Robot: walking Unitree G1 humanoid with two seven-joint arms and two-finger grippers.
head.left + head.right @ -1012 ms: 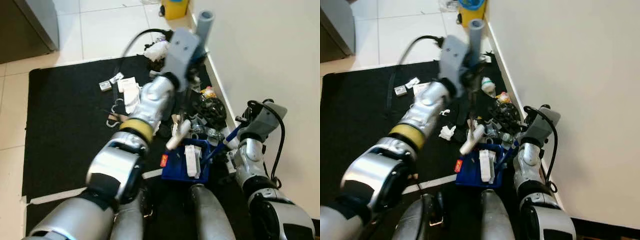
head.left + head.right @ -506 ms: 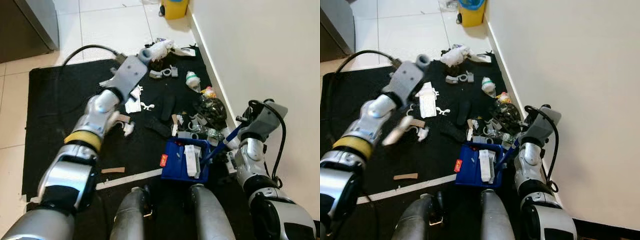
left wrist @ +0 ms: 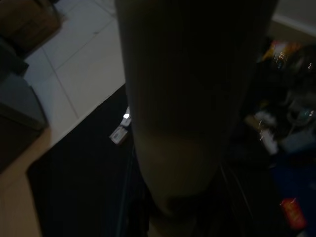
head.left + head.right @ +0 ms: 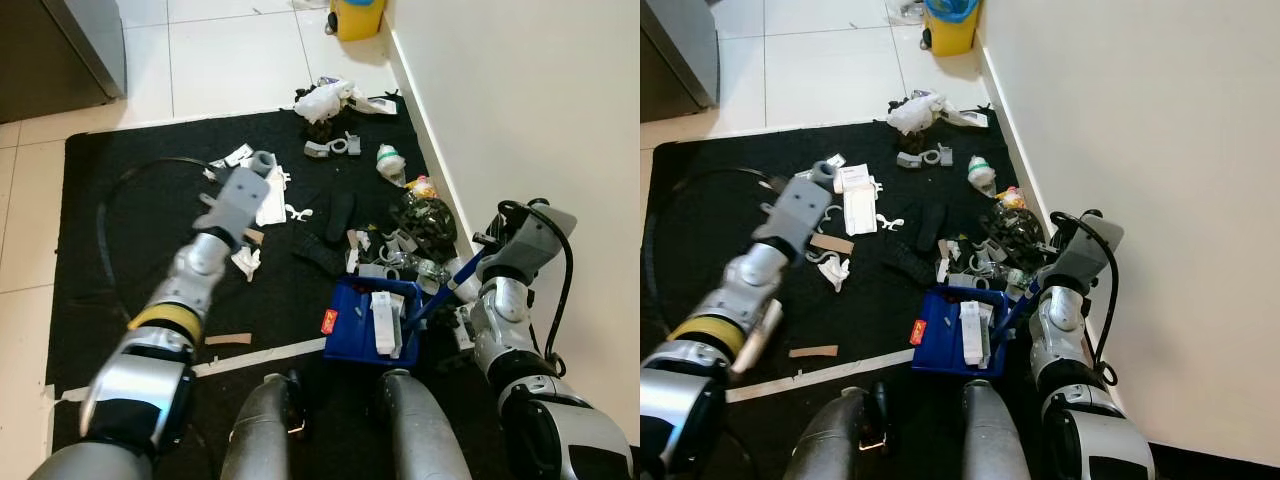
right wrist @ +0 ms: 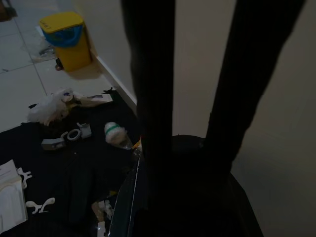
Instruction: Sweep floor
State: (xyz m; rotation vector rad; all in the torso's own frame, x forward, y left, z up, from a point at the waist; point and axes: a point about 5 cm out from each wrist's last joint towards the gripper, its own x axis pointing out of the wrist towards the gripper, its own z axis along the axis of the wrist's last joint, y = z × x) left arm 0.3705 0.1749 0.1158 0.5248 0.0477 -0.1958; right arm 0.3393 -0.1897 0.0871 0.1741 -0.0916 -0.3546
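Observation:
Litter lies across a black mat (image 4: 110,260): white paper pieces (image 4: 268,207), a crumpled white bag (image 4: 325,98), a green-banded bottle (image 4: 389,164) and dark scraps by the wall. My left gripper (image 4: 250,182) reaches over the mat's middle beside the papers, shut on a pale broom handle (image 3: 173,123) that runs back along the forearm, with a grey end (image 4: 823,172). A blue dustpan (image 4: 345,335) holding white scraps stands on the mat in front of my legs. My right gripper (image 4: 462,280) is low by the wall, shut on the dustpan handle (image 4: 432,300).
A white wall (image 4: 520,100) runs along the right. A yellow bin (image 4: 360,15) stands at the far corner. A grey cabinet (image 4: 85,40) is at the far left, on white tiles. A white tape line (image 4: 265,355) crosses the mat near my legs (image 4: 262,430).
My left arm has swung with the handle from the litter by the wall leftward and down over the mat's middle. The right arm and dustpan have not moved.

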